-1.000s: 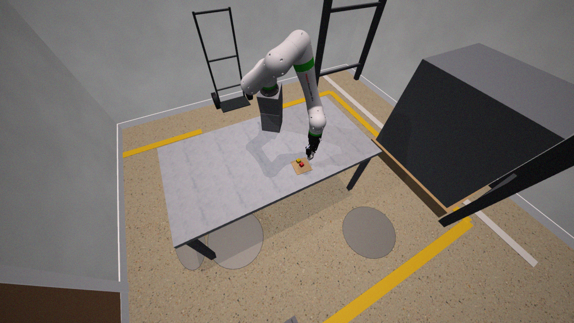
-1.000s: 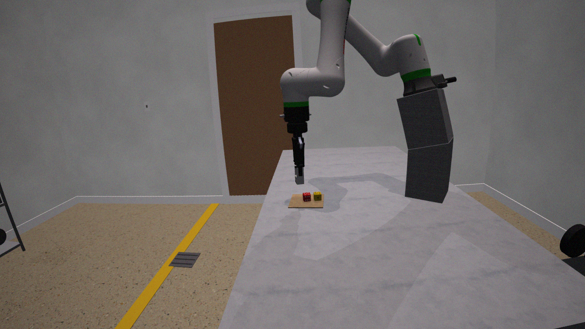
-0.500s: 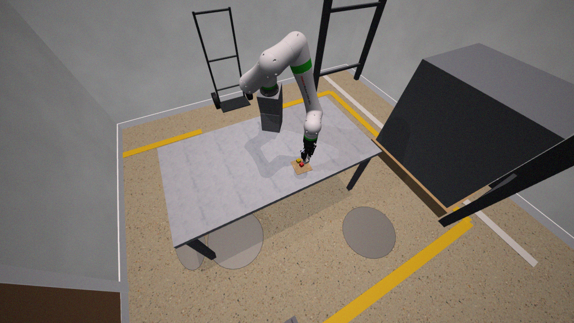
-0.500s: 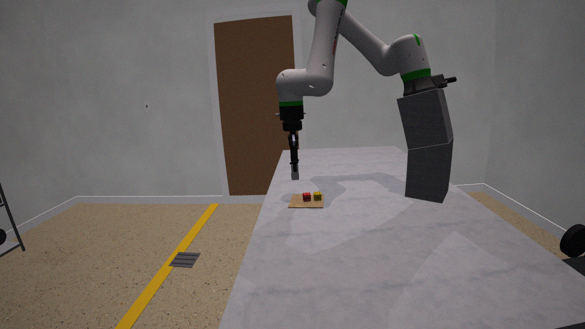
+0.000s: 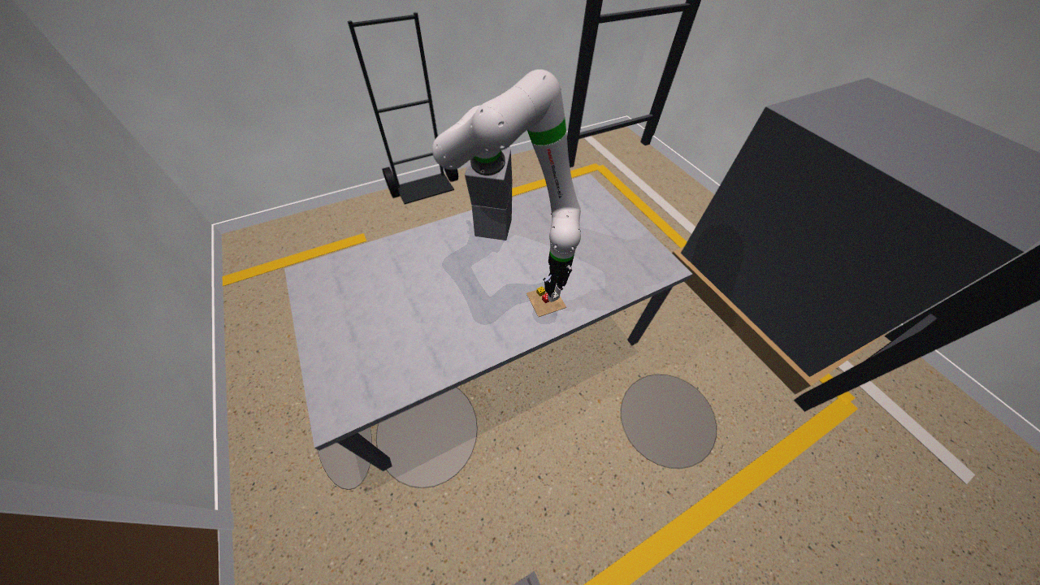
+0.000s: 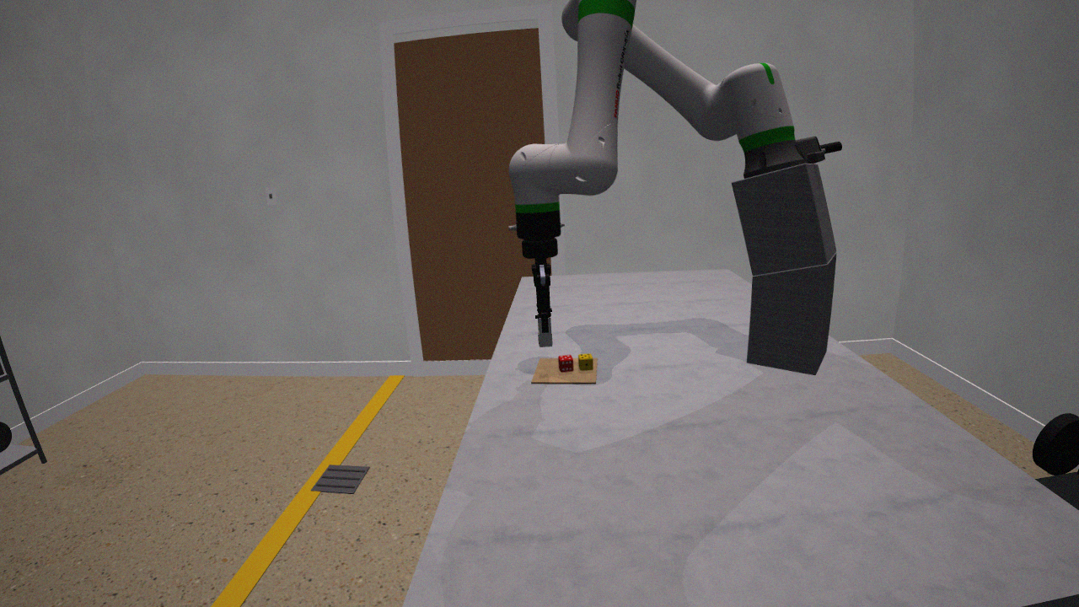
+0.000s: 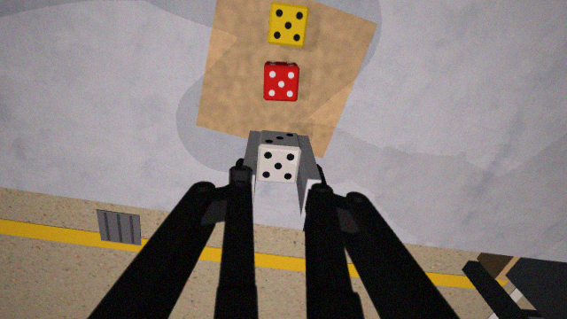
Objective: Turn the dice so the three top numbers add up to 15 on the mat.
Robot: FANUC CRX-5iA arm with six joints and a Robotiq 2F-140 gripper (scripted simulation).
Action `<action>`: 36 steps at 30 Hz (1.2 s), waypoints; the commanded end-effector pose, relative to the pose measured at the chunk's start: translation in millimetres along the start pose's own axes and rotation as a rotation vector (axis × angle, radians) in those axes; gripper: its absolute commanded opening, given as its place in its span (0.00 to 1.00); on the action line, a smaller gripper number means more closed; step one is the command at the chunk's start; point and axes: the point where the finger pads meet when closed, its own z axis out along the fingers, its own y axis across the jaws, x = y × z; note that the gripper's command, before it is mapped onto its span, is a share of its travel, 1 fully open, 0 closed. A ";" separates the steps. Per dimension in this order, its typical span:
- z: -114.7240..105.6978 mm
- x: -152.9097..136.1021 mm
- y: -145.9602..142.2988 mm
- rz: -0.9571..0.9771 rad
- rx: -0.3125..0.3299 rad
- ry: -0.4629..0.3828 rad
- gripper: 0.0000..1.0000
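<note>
My gripper point(image 5: 554, 291) point(image 6: 544, 339) point(image 7: 277, 149) is clamped on white die point(image 5: 555, 295) point(image 7: 278, 164), five up; keep it level, lower gently onto mat point(image 5: 550, 307) point(image 6: 550, 373) point(image 7: 239, 89).

The jaws have lowered the white die point(image 5: 555, 295) point(image 7: 278, 165) toward the mat point(image 5: 549, 308) point(image 6: 549, 375) point(image 7: 236, 99).
</note>
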 end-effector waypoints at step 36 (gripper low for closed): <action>60.9 -1.7 -0.6 0.001 0.003 -0.004 0.16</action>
